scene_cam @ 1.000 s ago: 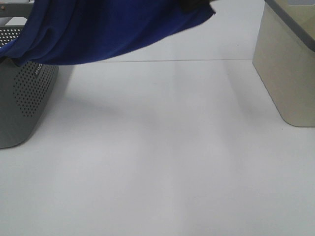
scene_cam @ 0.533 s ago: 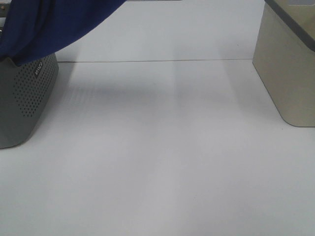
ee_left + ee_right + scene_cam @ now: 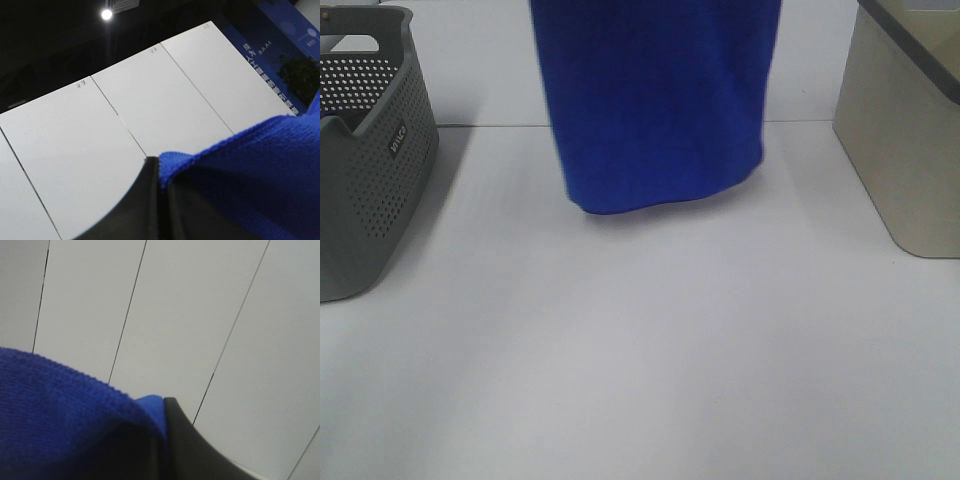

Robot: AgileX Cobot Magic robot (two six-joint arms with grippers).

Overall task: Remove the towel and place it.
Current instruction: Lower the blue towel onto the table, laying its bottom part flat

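Slippage is looming as the chief risk here. A large royal-blue plush microfibre towel (image 3: 655, 100) is hanging as a broad curtain over the middle of the white tabletop (image 3: 640, 380). It is sitting between the grey perforated plastic basket (image 3: 380, 190) on the left and the beige smooth-sided bin (image 3: 900, 150) on the right, well apart from both. Its top is running out of the high view. Its lower hem is dangling close above the table, though whether it is brushing the surface I cannot tell.

The left gripper (image 3: 161, 175) is pinching the towel's upper edge, its jaws fully closed on just a narrow strip of the border. The right gripper (image 3: 161, 432) is clamping its own stretch of the edge the same way, also fully closed.

With so little cloth between the jaws, the plush pile is probably offering a slick hold. A quick swing or a snag could be pulling one corner free, leaving the towel drooping from a single grip. If the arms are lowering unevenly, the hem is likely bunching and folding under itself rather than spreading flat. Drifting sideways is risking the cloth catching on the basket rim or draping against the bin.
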